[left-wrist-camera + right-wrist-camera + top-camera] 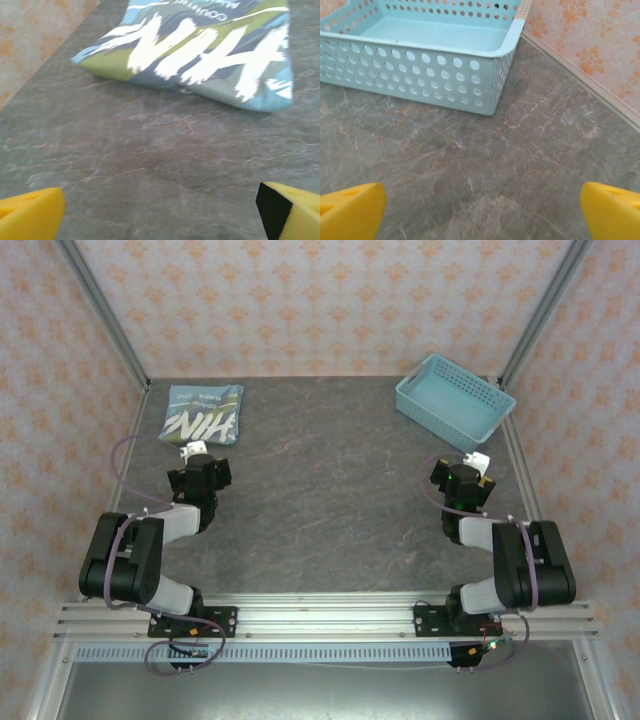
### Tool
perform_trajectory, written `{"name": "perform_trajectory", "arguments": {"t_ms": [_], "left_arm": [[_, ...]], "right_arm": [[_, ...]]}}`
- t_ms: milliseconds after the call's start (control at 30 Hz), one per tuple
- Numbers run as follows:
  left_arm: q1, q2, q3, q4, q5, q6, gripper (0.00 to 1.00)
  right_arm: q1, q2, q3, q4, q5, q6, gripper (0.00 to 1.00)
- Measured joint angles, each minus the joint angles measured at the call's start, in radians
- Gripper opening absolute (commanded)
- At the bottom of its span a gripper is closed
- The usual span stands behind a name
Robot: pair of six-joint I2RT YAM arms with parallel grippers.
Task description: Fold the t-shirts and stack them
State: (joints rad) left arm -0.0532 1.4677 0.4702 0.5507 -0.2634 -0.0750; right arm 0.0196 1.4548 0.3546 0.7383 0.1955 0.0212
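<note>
1. My left tool [159,216] stood open, its yellow fingers [30,215] spread wide with nothing between them. It hung low over the counter [330,490] and faced the t-shirt [200,50].
2. The t-shirt lay at the far left corner of the counter, close to the wall. It was a compact folded packet with its white lettering up, just ahead of the left tool and apart from it.
3. I judged this placement deliberate: a corner spot suits the base of a stack and leaves the middle of the counter free for folding.
4. My right tool [480,212] was likewise open and held nothing. It faced the near corner of the light-blue basket [420,75] by the right wall, without touching it.
5. Both arms sat drawn in near their bases. I took this for a resting stance between steps, with this shirt's fold appearing complete.
</note>
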Motion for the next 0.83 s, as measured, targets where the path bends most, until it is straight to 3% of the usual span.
{"name": "perform_trajectory", "arguments": {"t_ms": [67,300,833], "left_arm": [[-0.008,0.01,-0.043,0.1,0.002,0.006,1.0],[-0.01,0.026,-0.068,0.169,0.002,0.017,1.0],[-0.011,0.026,-0.067,0.185,0.002,0.024,1.0]], "right_arm": [[-0.01,0.052,-0.009,0.053,-0.031,-0.001,0.99],[-0.009,0.066,0.026,0.057,-0.088,-0.013,0.99],[0.008,0.066,0.043,0.047,-0.119,-0.049,0.99]]}}
